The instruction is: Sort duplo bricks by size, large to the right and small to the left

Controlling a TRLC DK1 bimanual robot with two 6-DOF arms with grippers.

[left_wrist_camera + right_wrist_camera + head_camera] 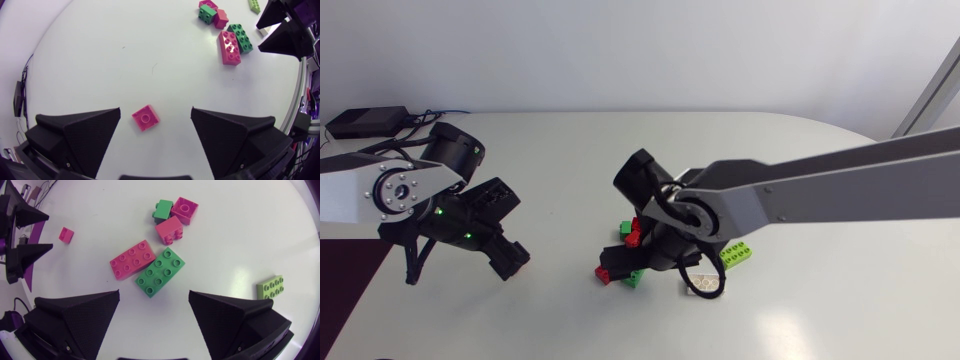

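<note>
1. The left gripper [156, 111] is wide open and empty. A small pink brick [146, 118] lies between its fingers, with open table [100, 60] ahead.
2. The right gripper [154, 294] is wide open and empty above the touching green brick [161, 272] and large pink brick [133, 259].
3. A lime brick [270, 287] lies well apart.

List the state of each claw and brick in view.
small pink brick: flat, upside down, alone
left claw: open over small pink brick, not touching
right claw: open, empty
large pink brick: flat, against large green brick
large green brick: flat, studs up
lime brick: flat, apart
three small bricks: bunched together
</note>
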